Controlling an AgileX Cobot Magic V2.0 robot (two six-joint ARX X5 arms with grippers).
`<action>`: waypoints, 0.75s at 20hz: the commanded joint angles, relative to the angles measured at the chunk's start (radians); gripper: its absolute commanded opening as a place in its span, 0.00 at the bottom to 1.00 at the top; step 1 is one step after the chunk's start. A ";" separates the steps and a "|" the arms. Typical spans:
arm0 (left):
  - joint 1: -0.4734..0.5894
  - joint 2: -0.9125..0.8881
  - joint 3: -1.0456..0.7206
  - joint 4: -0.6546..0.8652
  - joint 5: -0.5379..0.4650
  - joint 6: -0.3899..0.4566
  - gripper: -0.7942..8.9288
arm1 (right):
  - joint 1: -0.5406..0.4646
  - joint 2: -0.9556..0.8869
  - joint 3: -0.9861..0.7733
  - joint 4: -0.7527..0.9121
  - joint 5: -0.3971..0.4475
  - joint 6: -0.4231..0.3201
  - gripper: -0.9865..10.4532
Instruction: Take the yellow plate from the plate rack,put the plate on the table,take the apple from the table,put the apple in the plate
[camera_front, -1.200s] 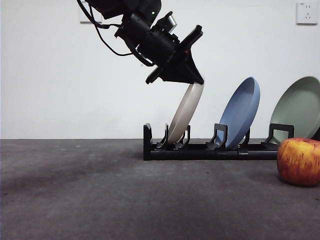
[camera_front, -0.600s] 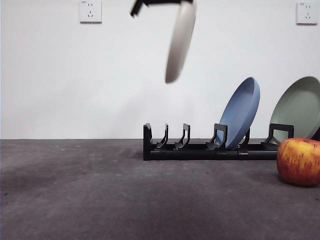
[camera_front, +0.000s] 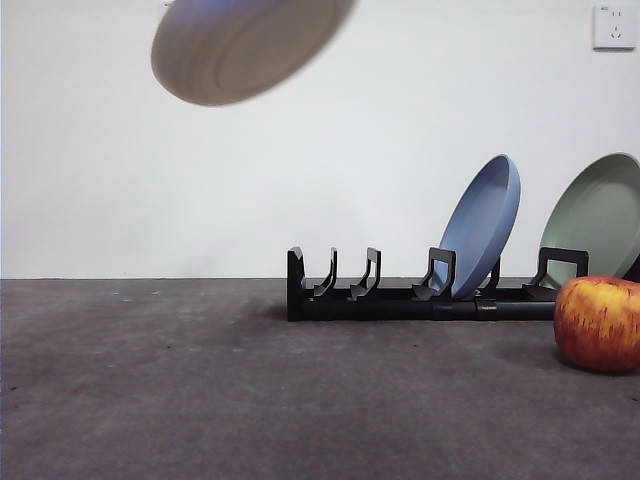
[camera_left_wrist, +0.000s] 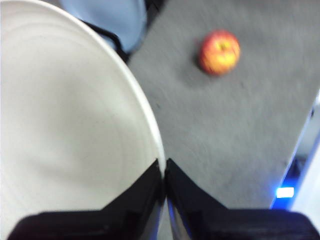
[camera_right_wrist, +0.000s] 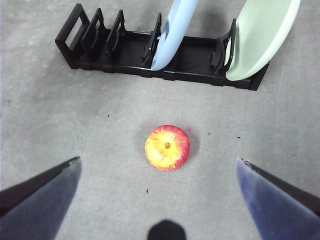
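Front view: yellow plate (camera_front: 245, 45) now tilted flatter

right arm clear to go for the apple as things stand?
Probably yes. The right claw is open, above the apple, which sits alone on the table in front of the plate rack. The left claw holds the yellow plate high, off to the side.

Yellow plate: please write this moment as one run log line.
left gripper: shut on yellow plate, above table | plate rack: slot empty | apple: on table | right gripper: open
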 joint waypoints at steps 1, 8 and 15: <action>-0.094 0.054 -0.006 -0.055 -0.117 0.021 0.08 | -0.001 0.000 0.002 0.008 -0.002 0.011 0.55; -0.222 0.235 -0.008 -0.065 -0.171 -0.010 0.08 | -0.001 0.000 0.002 -0.005 -0.002 0.011 0.55; -0.234 0.268 -0.287 0.151 -0.193 -0.032 0.08 | -0.001 0.000 0.002 -0.008 -0.002 0.010 0.55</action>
